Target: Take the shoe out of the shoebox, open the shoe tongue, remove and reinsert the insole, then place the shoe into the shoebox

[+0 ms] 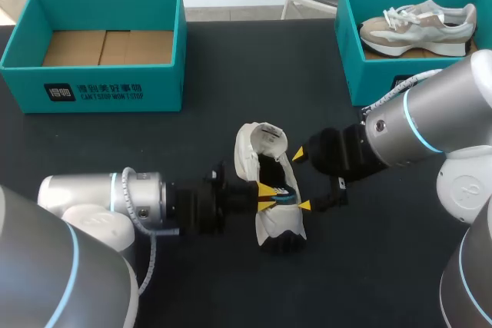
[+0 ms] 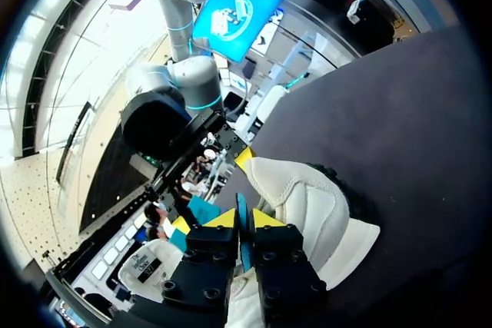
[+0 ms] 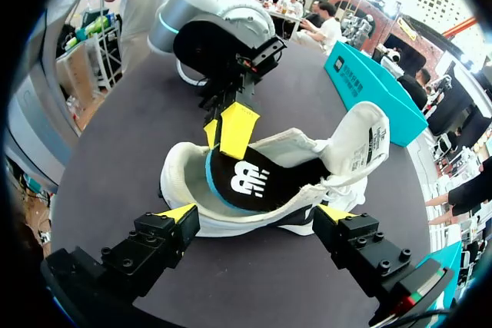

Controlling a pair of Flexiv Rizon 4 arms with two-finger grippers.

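Observation:
A white shoe (image 1: 270, 228) stands upright mid-table, its tongue (image 1: 265, 137) folded back. Inside it shows a black insole (image 3: 246, 182) with a blue edge. My left gripper (image 1: 265, 197) comes in from the left and is shut on that blue edge, which stands thin between the yellow tips in the left wrist view (image 2: 244, 219). My right gripper (image 1: 302, 180) stands open on the shoe's other side. Its fingertips (image 3: 181, 211) sit at the sole with the shoe (image 3: 307, 151) just ahead of them. The shoe (image 2: 307, 197) fills the space beyond my left gripper.
A teal shoebox (image 1: 115, 90) with a cardboard bottom stands at the back left. A second teal shoebox (image 1: 350, 44) at the back right holds another sneaker (image 1: 419, 27). Dark bare tabletop (image 1: 200, 136) lies between the boxes and the shoe.

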